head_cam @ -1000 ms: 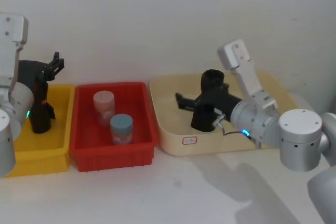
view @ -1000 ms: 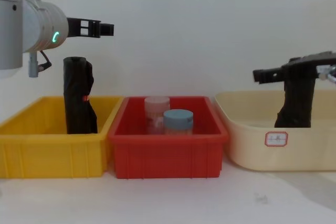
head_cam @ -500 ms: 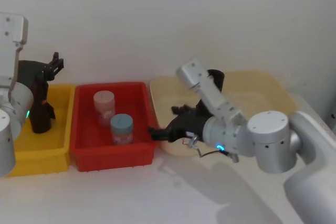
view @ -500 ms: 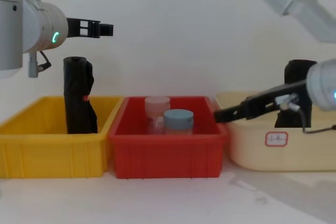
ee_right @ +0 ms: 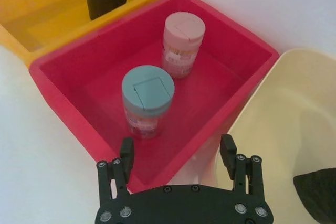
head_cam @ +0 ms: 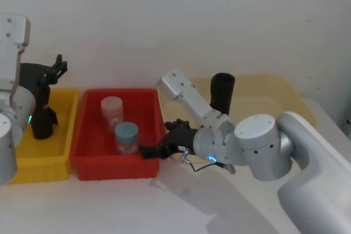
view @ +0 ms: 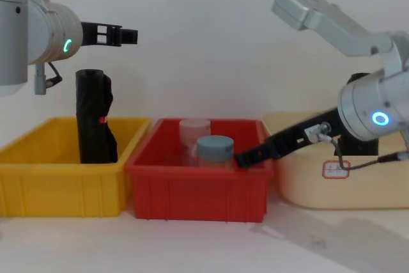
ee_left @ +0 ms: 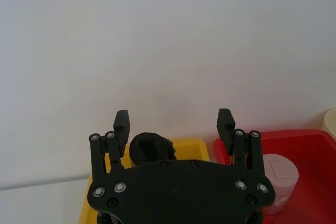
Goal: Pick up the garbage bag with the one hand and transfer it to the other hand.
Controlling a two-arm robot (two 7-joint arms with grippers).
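Leaving the garbage bag (head_cam: 223, 90) upright in the cream bin (head_cam: 274, 94), the right gripper (ee_right: 177, 148) has swung to the front rim of the red bin (head_cam: 109, 167), fingers spread and empty. The left gripper (ee_left: 174, 118) hovers open above the yellow bin (view: 64, 183).

Smooth plastic red bin (head_cam: 98, 169), matt black garbage bag (head_cam: 222, 92)

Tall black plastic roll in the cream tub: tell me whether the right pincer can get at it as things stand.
Probably not without turning round. The right pincer, open, points over the red plastic bin, away from the tall black plastic roll, which stands in the cream tub, unobstructed.
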